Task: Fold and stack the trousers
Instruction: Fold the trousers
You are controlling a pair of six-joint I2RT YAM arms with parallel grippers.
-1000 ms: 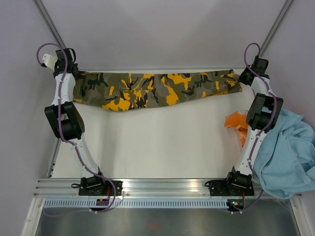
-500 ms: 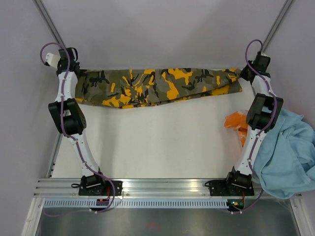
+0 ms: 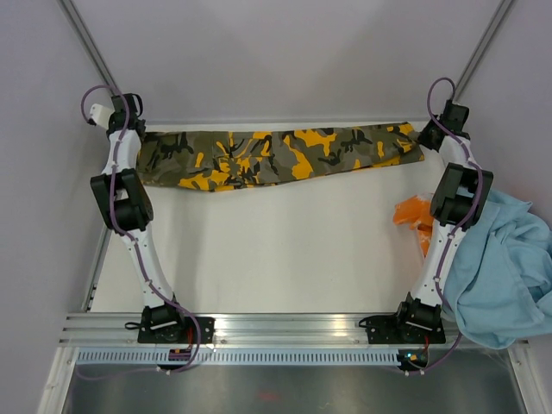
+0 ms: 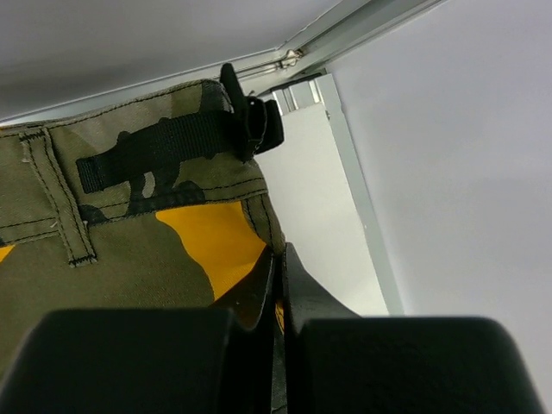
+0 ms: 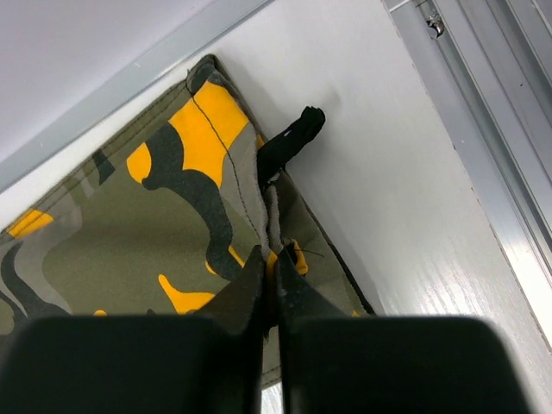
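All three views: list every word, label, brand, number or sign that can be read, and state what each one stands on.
No text can be read in any view.
The trousers show only camouflage blotches, with no tag or print in sight.
The black strap at their edge is plain.
The left arm's base has small lights and dark marks, too small to read.

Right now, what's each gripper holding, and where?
Both hold the trousers: left gripper pinches the edge below the waistband, right gripper a seam at the opposite end.
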